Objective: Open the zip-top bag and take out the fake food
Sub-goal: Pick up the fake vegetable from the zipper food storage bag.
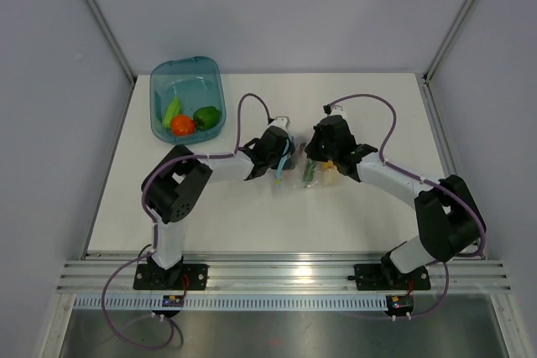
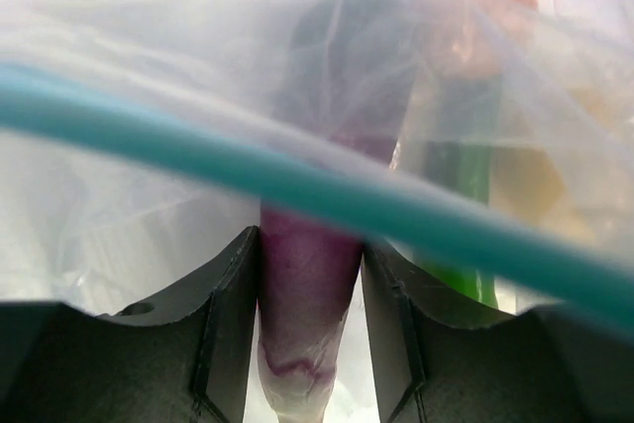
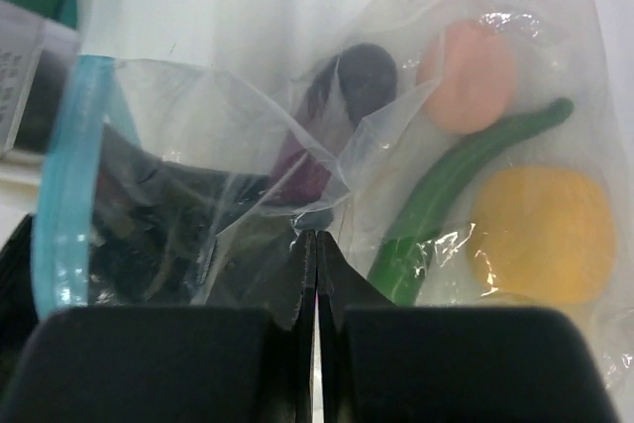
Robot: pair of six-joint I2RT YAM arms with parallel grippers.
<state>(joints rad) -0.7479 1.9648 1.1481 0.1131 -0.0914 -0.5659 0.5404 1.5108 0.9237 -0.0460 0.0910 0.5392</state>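
The zip-top bag [image 1: 315, 175], thin, crinkly and likely slippery, lies mid-counter [image 1: 252, 224]. From 1 o'clock the right end effector [image 3: 315, 264] pinches its film. From 9 o'clock the left end effector [image 2: 309, 344] grips the waist of the eggplant [image 2: 309, 274], probably light, rigid fake food.

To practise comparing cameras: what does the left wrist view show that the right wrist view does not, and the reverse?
Left wrist only: the left gripper pressing both sides of the eggplant. Right wrist only: the right gripper shut on the film of the zip-top bag. Both: that bag, its blue zip strip, the eggplant and the green pod.
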